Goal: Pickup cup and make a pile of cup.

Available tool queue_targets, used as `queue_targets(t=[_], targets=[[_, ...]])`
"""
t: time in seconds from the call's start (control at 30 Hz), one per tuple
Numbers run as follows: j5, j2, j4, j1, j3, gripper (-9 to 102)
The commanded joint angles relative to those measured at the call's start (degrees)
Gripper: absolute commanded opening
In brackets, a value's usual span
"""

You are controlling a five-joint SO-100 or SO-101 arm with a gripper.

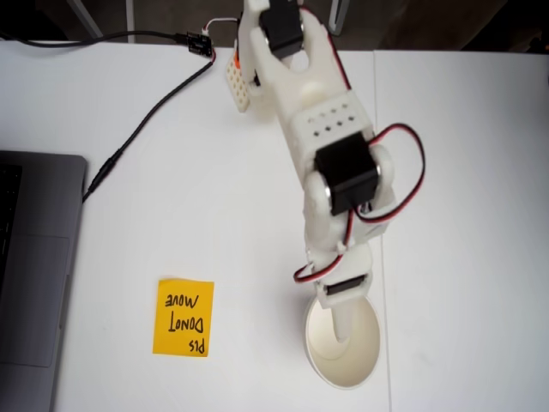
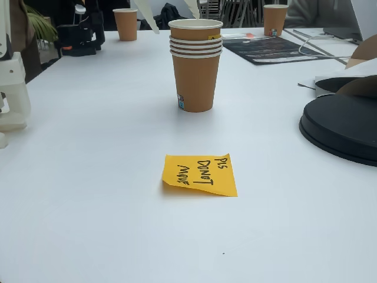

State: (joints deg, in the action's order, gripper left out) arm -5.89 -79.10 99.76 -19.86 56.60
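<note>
**Jaws Reach Into the Stack of Cups**

Jaws [image 1: 341, 330] of the white arm [image 1: 330, 146] hang over the open mouth of a paper cup [image 1: 343, 343], one finger dipping inside the cream interior; whether they are spread or pinching the rim cannot be told from the overhead fixed view, because the wrist hides their tips. That cup stands just to the right of the orange sticky note [image 1: 184, 318] reading "PLS DO NOT MOVE". In the low fixed view the same spot, just beyond the note [image 2: 199, 174], holds a pile of brown paper cups [image 2: 196, 65], several rolled rims showing one above another, with two pale finger tips [image 2: 171, 12] above it. Judging by this, the nesting appears largely done: the pile is upright on the white surface [image 2: 88, 206]. What seems left is to lift clear without tipping it. A laptop [image 1: 34, 266] lies well left of the note.
</note>
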Motion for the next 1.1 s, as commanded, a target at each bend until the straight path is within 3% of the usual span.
queue_targets(t=[0.0, 0.6, 1.07], targets=[[-0.44, -7.65, 0.09, 0.79, -0.53, 32], [-0.44, -12.48, -0.26, 10.99, 0.35, 32], [-0.44, -25.58, -0.62, 17.67, 18.28, 32]])
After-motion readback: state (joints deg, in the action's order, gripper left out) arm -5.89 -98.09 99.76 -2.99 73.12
